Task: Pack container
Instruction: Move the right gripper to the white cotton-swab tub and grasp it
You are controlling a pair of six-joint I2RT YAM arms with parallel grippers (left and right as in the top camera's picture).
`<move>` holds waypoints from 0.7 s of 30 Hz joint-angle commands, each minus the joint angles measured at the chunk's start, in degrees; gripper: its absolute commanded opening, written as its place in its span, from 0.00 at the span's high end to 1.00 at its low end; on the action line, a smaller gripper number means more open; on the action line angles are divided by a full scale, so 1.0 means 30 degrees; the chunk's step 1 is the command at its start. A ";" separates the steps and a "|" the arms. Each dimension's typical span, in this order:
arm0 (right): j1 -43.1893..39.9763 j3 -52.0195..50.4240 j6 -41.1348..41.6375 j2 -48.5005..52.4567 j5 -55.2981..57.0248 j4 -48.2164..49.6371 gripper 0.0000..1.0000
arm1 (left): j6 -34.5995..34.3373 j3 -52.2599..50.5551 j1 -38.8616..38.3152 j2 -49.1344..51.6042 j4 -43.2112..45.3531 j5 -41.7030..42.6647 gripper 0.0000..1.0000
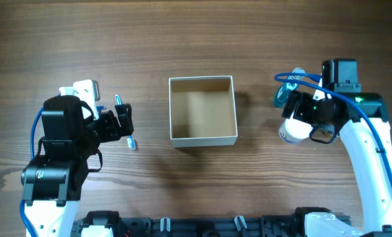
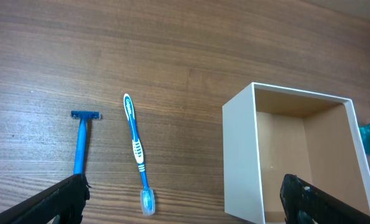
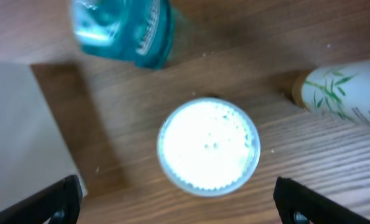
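Container [image 1: 202,108]: open cardboard box, upright and empty; ahead and right of the left gripper [image 1: 124,120], left of the right gripper [image 3: 177,185].
Left gripper: fingers spread, nothing held; toothbrush [image 2: 137,146] and razor [image 2: 81,142] lie flat just ahead of it.
Right gripper: fingers spread, nothing held; a white jar [image 3: 208,145] sits centred below it, untouched.
Handling: probably light, with thin walls that flex and dent; likely slides if nudged.
Hold: better left standing; if shifted, pinch one wall near a corner.
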 commanded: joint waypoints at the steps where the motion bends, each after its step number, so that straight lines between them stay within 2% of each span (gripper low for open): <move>1: -0.0619 -0.1894 -0.0015 0.0182 0.0474 0.1566 0.00 | -0.0240 0.0430 -0.0102 -0.0102 0.0051 0.0160 0.00; 11: -0.0831 -0.5391 -0.1880 0.0481 0.0452 0.6710 0.00 | -0.0240 0.0430 -0.0102 -0.0102 0.0080 0.0160 0.00; 21: -0.0831 -0.6040 -0.1945 0.2550 0.0401 0.8306 0.01 | -0.0240 0.0430 -0.0102 -0.0066 0.0124 0.0160 0.00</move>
